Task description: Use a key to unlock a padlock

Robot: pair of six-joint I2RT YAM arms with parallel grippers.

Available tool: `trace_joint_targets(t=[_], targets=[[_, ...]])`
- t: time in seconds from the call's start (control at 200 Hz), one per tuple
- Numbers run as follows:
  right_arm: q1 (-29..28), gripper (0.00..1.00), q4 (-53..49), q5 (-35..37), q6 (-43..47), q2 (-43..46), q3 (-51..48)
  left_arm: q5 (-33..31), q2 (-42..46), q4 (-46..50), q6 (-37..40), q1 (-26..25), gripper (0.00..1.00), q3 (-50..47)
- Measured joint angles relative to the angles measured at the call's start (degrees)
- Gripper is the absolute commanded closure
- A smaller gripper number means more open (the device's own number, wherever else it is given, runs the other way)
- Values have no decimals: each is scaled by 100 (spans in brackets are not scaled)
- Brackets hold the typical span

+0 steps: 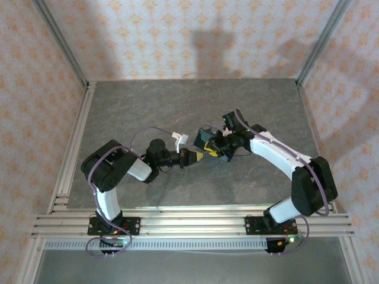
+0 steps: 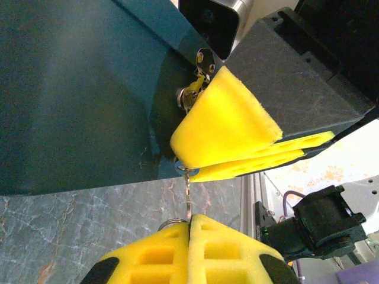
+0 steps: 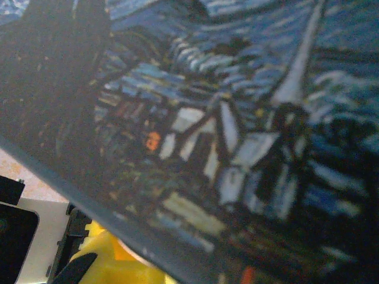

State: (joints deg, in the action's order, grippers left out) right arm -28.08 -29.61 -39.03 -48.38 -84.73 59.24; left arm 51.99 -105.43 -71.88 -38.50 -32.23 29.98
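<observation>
Top view, L to R: the left arm rises from its base at lower left and reaches right toward frame ctr. There the left gripper [image 1: 196,155] meets the blue painted box [image 1: 207,134], which sits just above it, held up off the grey table [image 1: 148,112]. The right arm comes in from lower right, arching up and left, w/ the right gripper [image 1: 215,147] against the box's right side.

Left wrist view: the box's dark teal wall [image 2: 77,89] takes the left and upper part. At bottom ctr we see the left gripper's yellow fingers [image 2: 237,254] pressed together on the key [image 2: 188,198]. It is a thin metal sliver standing up out of the seam, w/ a small wire ring just left of it. Its tip reaches the lower edge of the right gripper's yellow pads [image 2: 228,124] at ctr. Those pads sit close together, narrow gap; we can't tell if they clamp anything. The padlock [image 2: 189,97] shows as a small brass-coloured bit, upper ctr, against the box wall and partly behind the pad.

Right wrist view: the box's painted face [image 3: 237,118], blurred, very close.
</observation>
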Motion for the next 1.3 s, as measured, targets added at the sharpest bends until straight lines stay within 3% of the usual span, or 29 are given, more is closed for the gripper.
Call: trace_joint_targets(t=[1.301], targets=[[15, 100, -356, -98, 282, -245, 260, 2, -111, 175, 256, 79, 100, 85]])
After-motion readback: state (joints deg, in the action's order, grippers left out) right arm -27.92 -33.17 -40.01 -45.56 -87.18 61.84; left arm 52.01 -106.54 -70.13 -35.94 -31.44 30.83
